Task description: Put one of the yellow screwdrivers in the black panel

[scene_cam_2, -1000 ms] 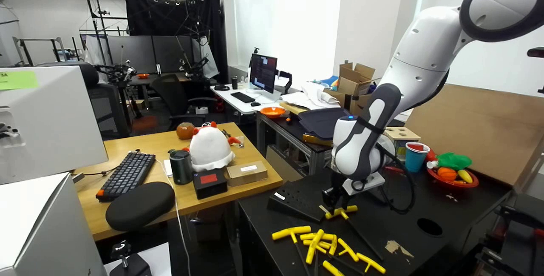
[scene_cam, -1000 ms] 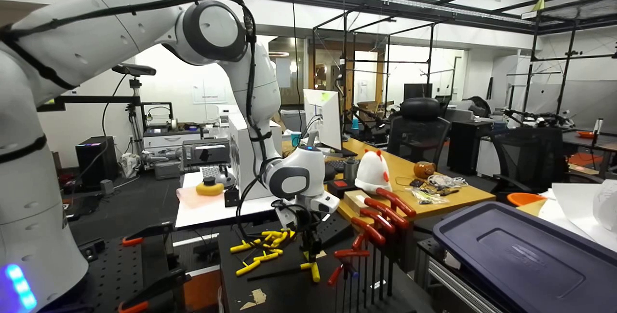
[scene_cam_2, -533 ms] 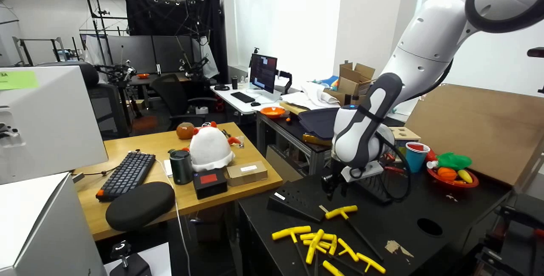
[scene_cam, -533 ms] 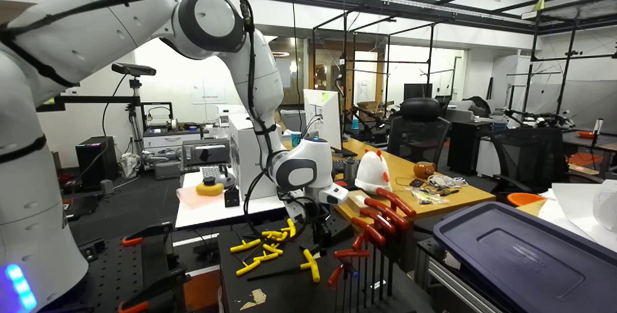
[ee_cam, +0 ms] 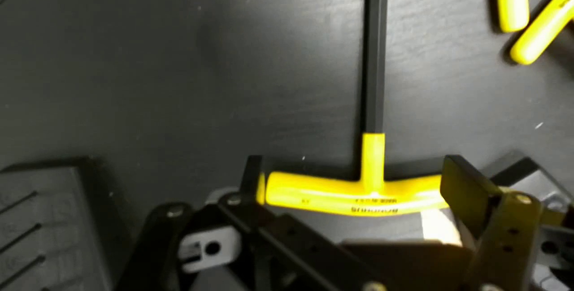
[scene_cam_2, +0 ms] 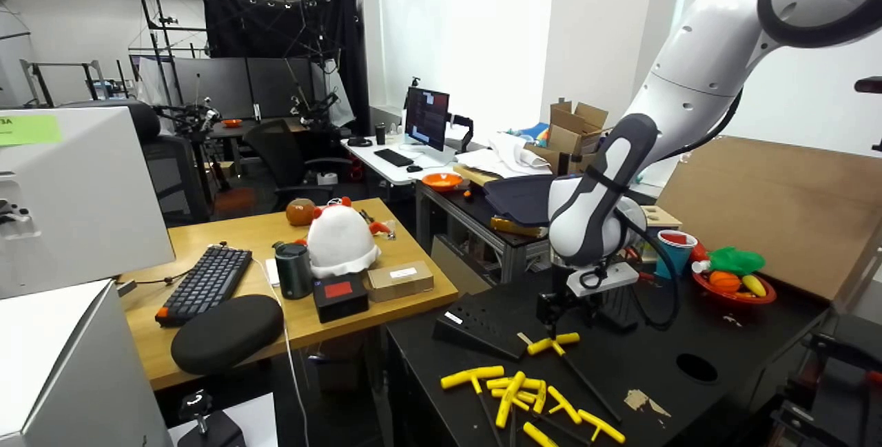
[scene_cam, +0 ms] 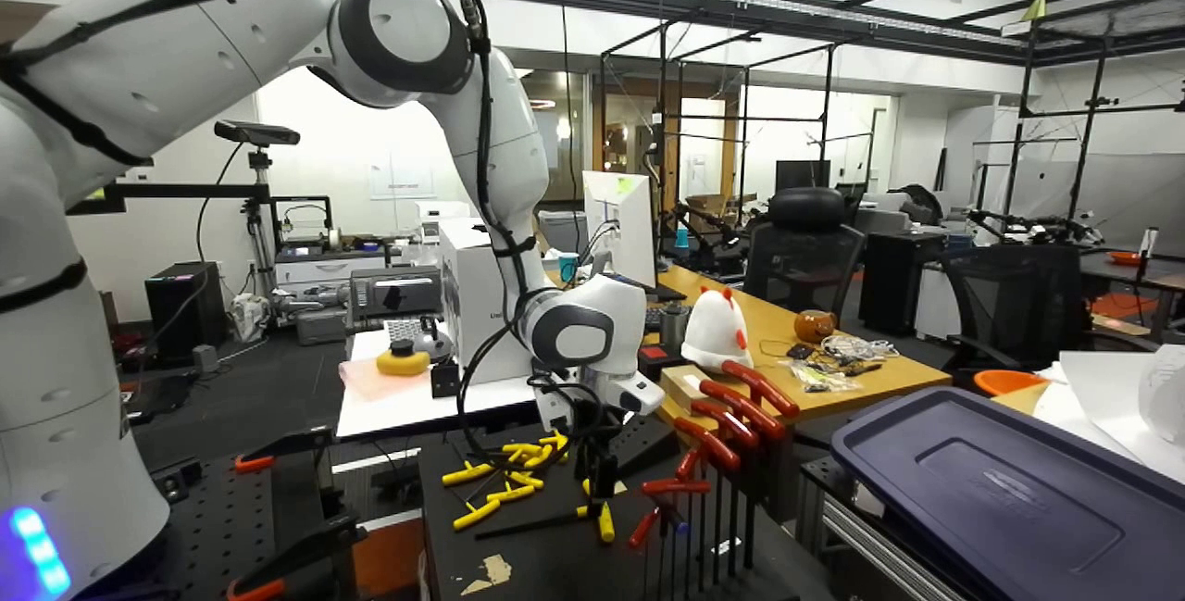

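One yellow screwdriver [ee_cam: 314, 190], a T-handle with a dark shaft, lies flat on the black table. My gripper [ee_cam: 354, 179] is open over it, one finger [ee_cam: 252, 174] just off the handle's left end, the other finger [ee_cam: 468, 192] overlapping its right end; whether that one touches I cannot tell. From outside, the gripper [scene_cam: 597, 490] hides the handle's middle. Several other yellow screwdrivers [scene_cam_2: 510, 399] lie in a loose pile nearby. The black panel [scene_cam: 727, 546], with its row of red handles, stands in an exterior view; the arm partly covers the panel [scene_cam_2: 623, 319].
A sloped black block with rows of holes [scene_cam_2: 479, 326] lies beside the gripper on the table. Red tool handles [scene_cam: 741, 411] stick up high near the hand. A blue cup [scene_cam_2: 674, 257] and a red bowl [scene_cam_2: 730, 300] stand towards the cardboard sheet.
My gripper lifted away from the yellow handle, then came back over it with the wrist turned. The screwdriver lies where it was.
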